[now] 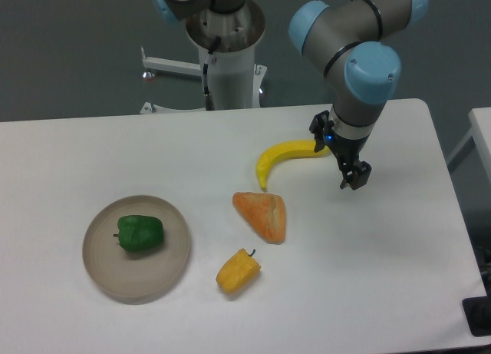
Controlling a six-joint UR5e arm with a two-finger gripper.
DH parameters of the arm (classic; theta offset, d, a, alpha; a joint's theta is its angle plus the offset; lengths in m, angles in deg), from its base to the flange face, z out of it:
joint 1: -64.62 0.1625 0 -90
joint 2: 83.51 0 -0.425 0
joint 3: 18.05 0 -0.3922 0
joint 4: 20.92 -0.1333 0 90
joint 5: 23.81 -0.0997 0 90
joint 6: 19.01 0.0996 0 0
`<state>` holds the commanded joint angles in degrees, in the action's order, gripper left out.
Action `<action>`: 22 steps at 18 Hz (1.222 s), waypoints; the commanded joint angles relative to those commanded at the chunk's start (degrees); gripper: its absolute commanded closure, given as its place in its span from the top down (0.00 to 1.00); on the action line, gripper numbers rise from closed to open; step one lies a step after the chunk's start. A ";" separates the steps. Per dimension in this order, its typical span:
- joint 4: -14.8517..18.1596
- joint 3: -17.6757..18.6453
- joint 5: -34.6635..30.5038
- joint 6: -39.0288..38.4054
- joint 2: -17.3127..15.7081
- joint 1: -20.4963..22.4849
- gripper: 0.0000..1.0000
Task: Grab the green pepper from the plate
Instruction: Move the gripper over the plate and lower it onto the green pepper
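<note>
The green pepper (140, 233) lies on its side on the round beige-grey plate (165, 276) at the front left of the white table. My gripper (353, 180) hangs far off to the right, above the table beside the banana's stem end, well away from the plate. Its dark fingers point down and nothing is between them; from this angle the gap between them does not show clearly.
A yellow banana (282, 155) lies just left of the gripper. An orange wedge-shaped piece of bread (263, 214) sits mid-table, with a yellow pepper (238, 271) in front of it. The arm's base column (229, 58) stands at the back.
</note>
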<state>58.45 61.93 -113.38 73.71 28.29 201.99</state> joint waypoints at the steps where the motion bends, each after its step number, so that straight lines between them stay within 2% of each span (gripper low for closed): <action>1: 0.00 -0.09 0.00 -0.18 0.00 -0.09 1.00; 8: 0.35 0.26 1.67 -0.44 -0.09 -2.63 1.00; 13: 0.26 0.97 2.72 -7.11 -0.79 -9.48 1.00; 17: -0.09 0.97 3.68 -12.12 0.08 -15.54 1.00; 18: -2.26 0.97 5.26 -12.39 0.87 -17.38 1.00; 22: -6.05 0.97 6.68 -19.75 2.72 -23.19 1.00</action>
<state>52.40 62.90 -106.69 53.96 31.01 178.81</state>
